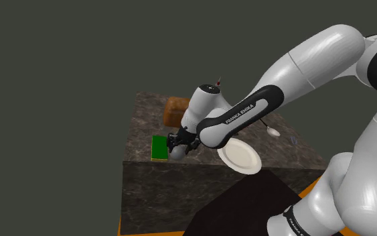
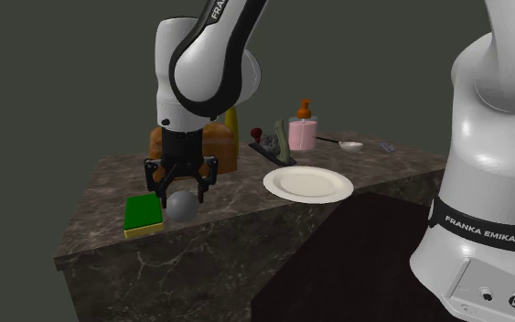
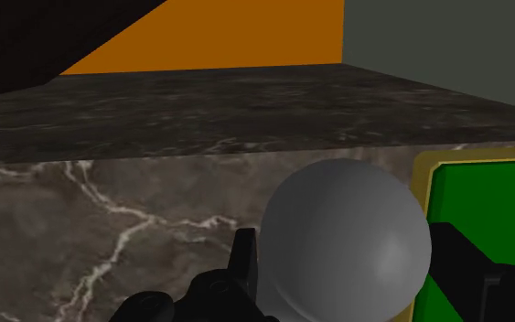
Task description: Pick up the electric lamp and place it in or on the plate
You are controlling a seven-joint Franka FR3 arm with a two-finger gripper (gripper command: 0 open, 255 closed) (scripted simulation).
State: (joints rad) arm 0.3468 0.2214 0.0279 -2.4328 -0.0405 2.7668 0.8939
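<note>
Electric lamp (image 2: 184,207), a grey bulb, sits on the bench (image 2: 237,206) just beside the green sponge (image 2: 142,213), clasped in the hand (image 2: 183,196). A brown block (image 1: 175,107) stands behind the sponge. The white plate (image 2: 308,184) lies well apart from it.

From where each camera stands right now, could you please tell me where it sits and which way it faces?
Shoulder view: beside the stand, looking down across the marble counter; arm and gripper show.
Second exterior view: off the counter's corner, facing the plate; arm, gripper and base show.
Wrist view: on the hand, looking along the gripper at the grey lamp.
All three share the green sponge.
</note>
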